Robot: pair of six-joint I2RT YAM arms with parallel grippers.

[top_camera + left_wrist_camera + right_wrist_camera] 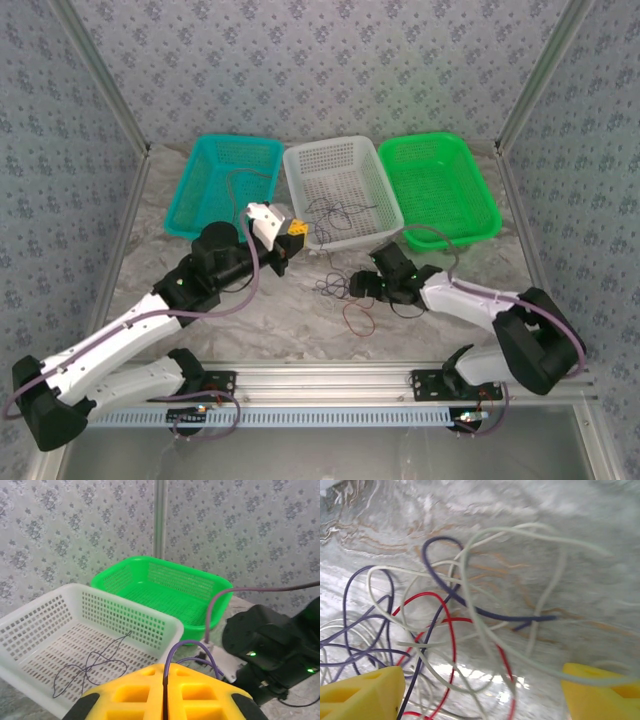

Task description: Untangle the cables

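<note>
Thin, glossy cables [500,617] in red, purple and pale white lie in loose overlapping curls on the marbled table [300,330]. They sit between the spread yellow fingers of the right gripper [482,687]. The left gripper [165,680], pressed together, pinches a purple cable [192,642]. More dark loops rest in the white lattice basket [125,615]. The strand ends are blurred.

The cables [492,615] are sheathed in smooth, slightly glossy plastic. The fingers [360,695] of the right gripper [482,685] are formed in matt yellow plastic. The table [530,520] is covered by a marbled sheet with a soft sheen. The teal basket [190,195], white basket [125,615] and green basket [165,580] are moulded in perforated, faintly shiny plastic. At six o'clock a brushed metal rail [330,378] is seen; at twelve o'clock, a matt patterned wall [320,60].
</note>
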